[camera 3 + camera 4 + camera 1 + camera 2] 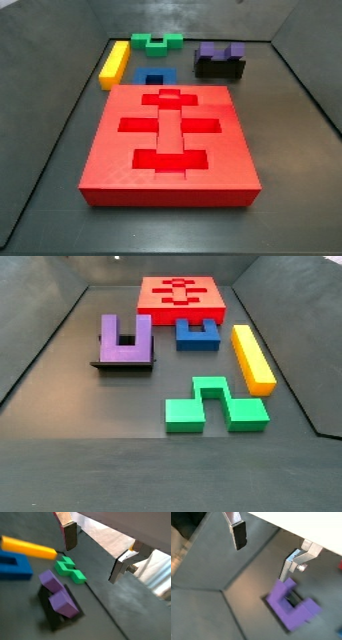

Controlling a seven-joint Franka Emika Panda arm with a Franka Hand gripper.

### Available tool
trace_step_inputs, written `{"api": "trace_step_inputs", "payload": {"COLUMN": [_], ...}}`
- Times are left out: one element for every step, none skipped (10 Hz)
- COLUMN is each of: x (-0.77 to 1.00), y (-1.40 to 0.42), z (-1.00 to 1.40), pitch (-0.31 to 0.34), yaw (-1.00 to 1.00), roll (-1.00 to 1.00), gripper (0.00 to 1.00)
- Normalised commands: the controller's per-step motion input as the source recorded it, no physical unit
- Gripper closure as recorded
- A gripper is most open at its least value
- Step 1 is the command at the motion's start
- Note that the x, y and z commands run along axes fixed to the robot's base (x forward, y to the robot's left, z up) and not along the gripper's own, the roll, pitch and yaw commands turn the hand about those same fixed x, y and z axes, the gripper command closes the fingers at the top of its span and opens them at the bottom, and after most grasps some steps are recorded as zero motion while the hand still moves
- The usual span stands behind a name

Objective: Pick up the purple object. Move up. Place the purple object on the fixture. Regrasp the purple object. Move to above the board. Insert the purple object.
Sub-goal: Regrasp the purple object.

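The purple object (221, 52) is a U-shaped block resting on the black fixture (221, 69), prongs up, at the far right of the bin; it also shows in a side view (126, 344) on the fixture (123, 367). In both wrist views my gripper (93, 561) (262, 560) is open and empty, hanging above the floor beside the purple object (57, 592) (291, 604) and apart from it. The gripper is out of both side views. The red board (120, 150) (150, 301) lies flat with its recessed cut-outs empty.
A yellow bar (115, 63) (253, 356), a green block (164, 42) (214, 406) and a blue notched block (155, 77) (198, 334) lie on the grey floor near the fixture. Sloping bin walls ring the floor.
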Motion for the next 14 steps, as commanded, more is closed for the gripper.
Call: {"api": "trace_step_inputs", "payload": {"x": [0.21,0.00,-0.02,0.00,0.09,0.43,0.60,0.25,0.29,0.07,0.00,0.00,0.00,-0.17], "y": [-0.28,-0.31,-0.29,-0.29,-0.27,-0.12,0.00,0.25,0.29,0.23,0.16,0.18,0.18,0.24], "z": [-0.05,-0.25,-0.30,-0.33,-0.34,-0.38,-0.64,-0.65,-0.58,-0.43,-0.23,-0.21,-0.20,-0.20], "pitch": [0.043,0.543,0.640,0.663,0.717,0.600,0.280,-0.103,-0.097,0.000,-0.049,-0.031,0.000,-0.006], "yaw": [-0.27,-0.53,-0.62,-0.62,-0.47,-0.31,-0.13,0.09,0.38,0.26,0.17,0.18,0.17,0.10], "roll": [1.00,0.53,0.24,0.13,0.00,0.04,0.00,-0.10,0.00,-0.16,-0.23,-0.25,-0.15,-0.17], "gripper": [0.00,0.00,0.00,0.00,0.00,0.00,0.00,0.00,0.00,0.00,0.00,0.00,0.00,0.00]}}
